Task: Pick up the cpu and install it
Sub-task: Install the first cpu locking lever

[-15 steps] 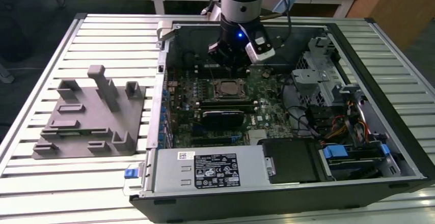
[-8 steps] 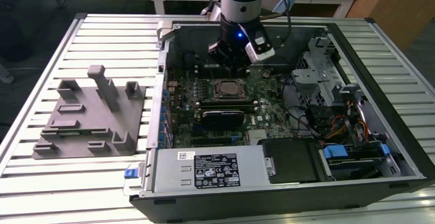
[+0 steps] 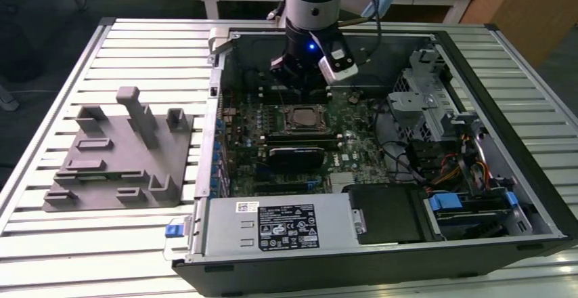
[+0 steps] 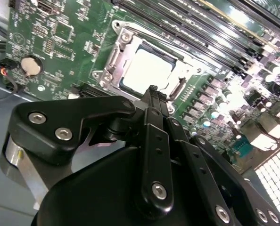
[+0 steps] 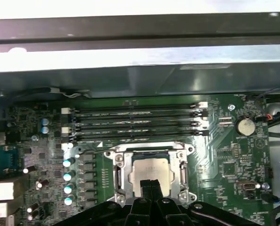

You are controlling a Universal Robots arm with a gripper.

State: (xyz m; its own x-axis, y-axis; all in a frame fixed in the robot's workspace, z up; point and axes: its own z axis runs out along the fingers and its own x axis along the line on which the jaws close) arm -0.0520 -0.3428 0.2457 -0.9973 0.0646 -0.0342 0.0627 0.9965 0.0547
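Cpu: seated flat in the socket frame on the motherboard, pale silver top facing up. It is directly under and just ahead of the gripper. In the second wrist view the cpu also lies square inside the frame, not tilted.

Gripper: clenched. The two black fingertips are pressed together with nothing between them. They hang over the cpu's near edge; contact with the chip cannot be told.

Beyond the fingertips, past the socket: four long memory slots run side by side across the board. Off to one side of the gripper, a round coin battery sits on the board.

Exterior view: the arm comes down into the open computer case, with the gripper body above the socket. A black block lies on the board on the near side of the socket. The grey box of the power supply sits along the case's near wall.

Well apart from the gripper, outside the case toward the exterior view's left, a grey fixture stands on the slatted table.
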